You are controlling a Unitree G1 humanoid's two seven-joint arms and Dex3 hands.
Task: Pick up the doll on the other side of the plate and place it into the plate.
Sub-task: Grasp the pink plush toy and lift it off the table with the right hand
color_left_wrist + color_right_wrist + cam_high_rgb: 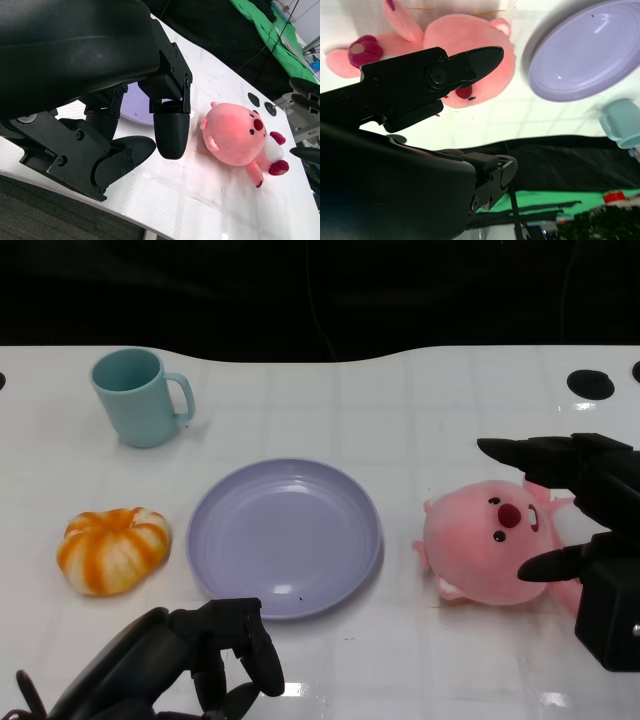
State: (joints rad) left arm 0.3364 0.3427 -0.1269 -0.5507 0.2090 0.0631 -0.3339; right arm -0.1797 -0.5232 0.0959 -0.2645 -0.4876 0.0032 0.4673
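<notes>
White tabletop point(420, 400) fills my head view, with black cloth behind its far edge. At the middle I see the lilac plate point(284, 536), with nothing in it. Just right of it, apart from the rim, the pink doll point(492, 544) lies on the table. My right hand point(585, 515) is spread wide in the air above the doll's right side, not yet around it. My left hand point(205, 655) sits at the plate's near edge, fingers curled in on nothing. Left of the plate lies an orange pumpkin point(113, 549); behind it stands a teal mug point(138, 396).
</notes>
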